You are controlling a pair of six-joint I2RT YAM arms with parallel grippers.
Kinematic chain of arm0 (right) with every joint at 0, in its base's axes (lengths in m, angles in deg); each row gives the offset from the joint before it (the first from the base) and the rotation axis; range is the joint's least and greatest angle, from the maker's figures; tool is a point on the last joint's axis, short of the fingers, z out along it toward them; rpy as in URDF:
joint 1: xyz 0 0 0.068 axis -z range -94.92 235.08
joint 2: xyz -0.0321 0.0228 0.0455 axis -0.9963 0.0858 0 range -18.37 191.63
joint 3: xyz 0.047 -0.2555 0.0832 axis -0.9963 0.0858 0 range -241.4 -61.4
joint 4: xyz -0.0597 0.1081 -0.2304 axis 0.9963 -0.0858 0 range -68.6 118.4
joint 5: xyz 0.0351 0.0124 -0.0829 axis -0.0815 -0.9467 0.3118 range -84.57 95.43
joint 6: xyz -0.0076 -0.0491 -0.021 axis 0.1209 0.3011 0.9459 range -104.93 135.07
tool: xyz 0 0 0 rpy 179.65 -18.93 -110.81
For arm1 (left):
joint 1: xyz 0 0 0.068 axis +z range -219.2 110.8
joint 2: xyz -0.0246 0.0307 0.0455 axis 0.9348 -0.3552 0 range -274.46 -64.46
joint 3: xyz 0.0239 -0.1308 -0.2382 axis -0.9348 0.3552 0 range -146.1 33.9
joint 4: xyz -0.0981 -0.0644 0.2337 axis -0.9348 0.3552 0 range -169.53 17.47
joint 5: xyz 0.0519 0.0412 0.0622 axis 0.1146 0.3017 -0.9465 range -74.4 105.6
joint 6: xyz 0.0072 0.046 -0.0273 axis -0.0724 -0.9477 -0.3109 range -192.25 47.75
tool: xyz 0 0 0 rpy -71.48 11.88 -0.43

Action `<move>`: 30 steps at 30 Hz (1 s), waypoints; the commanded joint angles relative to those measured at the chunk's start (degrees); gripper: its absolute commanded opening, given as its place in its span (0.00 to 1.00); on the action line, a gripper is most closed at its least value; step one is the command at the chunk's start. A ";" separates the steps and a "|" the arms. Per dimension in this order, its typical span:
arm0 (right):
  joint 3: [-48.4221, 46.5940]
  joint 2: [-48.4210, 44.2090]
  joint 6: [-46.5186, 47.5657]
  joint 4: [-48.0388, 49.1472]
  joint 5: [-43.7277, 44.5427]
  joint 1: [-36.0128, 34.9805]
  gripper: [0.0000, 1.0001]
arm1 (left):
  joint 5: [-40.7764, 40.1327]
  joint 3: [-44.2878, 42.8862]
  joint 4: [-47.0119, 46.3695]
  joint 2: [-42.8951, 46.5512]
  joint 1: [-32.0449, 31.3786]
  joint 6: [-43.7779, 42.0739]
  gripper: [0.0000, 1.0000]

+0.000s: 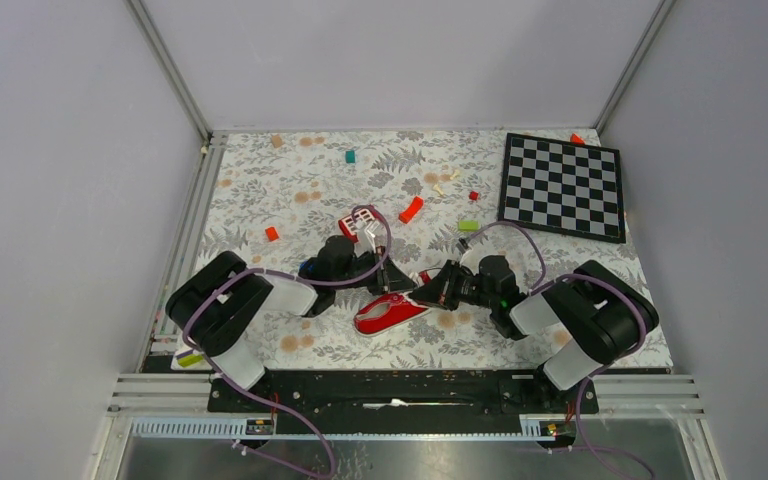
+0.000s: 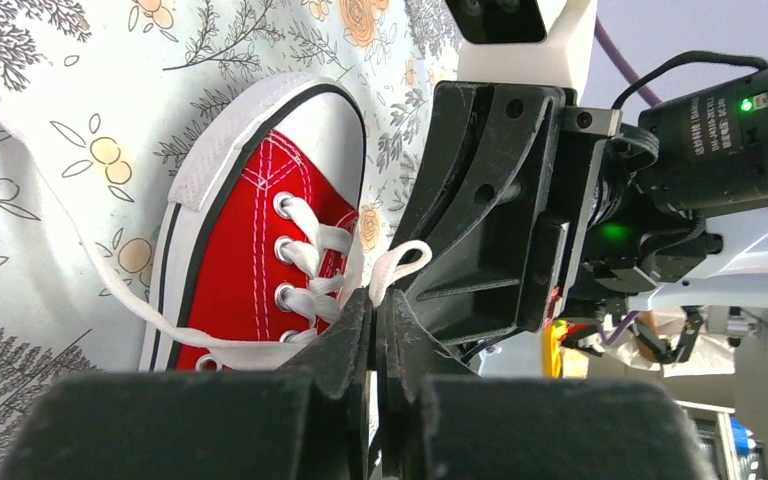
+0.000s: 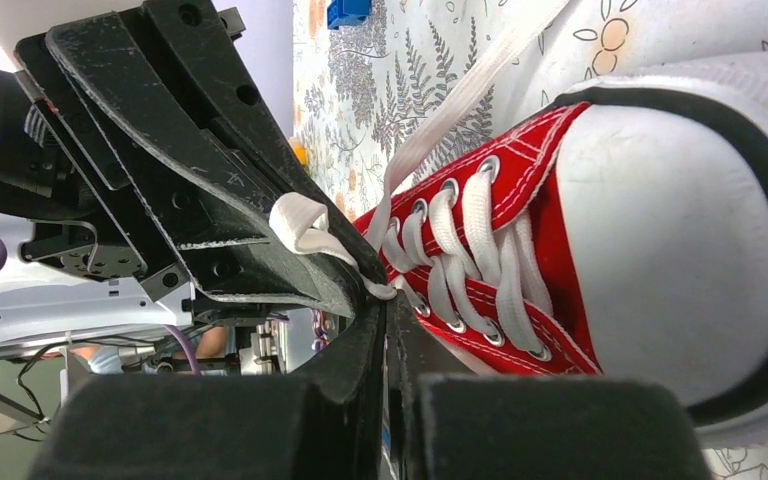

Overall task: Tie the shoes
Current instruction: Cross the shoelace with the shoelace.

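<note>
While clamped tight, left and right jaws on flat white laces [image 2: 312, 246] of red canvas sneaker [image 2: 235, 255].

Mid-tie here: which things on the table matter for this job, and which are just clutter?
Job: red sneaker, white laces, left claw, right claw.
Clutter: chessboard, red block with white squares, red-orange curved piece, green block, teal block.

Arms [image 1: 230, 310] black with white shells — looping purple cables [image 1: 381, 232], green LED [image 2: 746, 104], black screws [image 2: 581, 120].
</note>
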 commanded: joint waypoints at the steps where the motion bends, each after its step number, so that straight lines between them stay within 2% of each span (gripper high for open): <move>1: -4.75 -1.64 -0.84 21.27 -4.84 -1.44 0.00 | -0.69 3.16 2.95 -4.11 -2.25 2.26 0.00; 9: -5.72 -3.42 -1.93 21.75 -5.77 -1.43 0.00 | -2.86 6.82 -7.46 -4.68 -3.11 12.54 0.00; 13: -4.99 -6.38 -3.05 21.75 -6.35 -1.36 0.00 | -6.82 8.62 -15.80 -4.43 -5.01 18.64 0.00; 18: -5.37 -6.93 -4.50 21.31 -8.65 -1.44 0.00 | -12.76 8.20 -19.81 -5.96 -8.88 23.80 0.00; 25: -3.36 -7.22 -3.50 20.85 -8.50 -1.44 0.00 | -18.12 8.50 -15.27 -2.81 -12.03 23.66 0.00; 28: -1.30 -8.20 -1.67 19.14 -7.78 -1.43 0.00 | -18.09 8.91 -11.25 -1.08 -11.91 20.75 0.00; 30: 0.03 -8.88 0.08 17.51 -7.09 -1.30 0.00 | -16.68 9.03 -11.84 -1.31 -11.85 19.46 0.00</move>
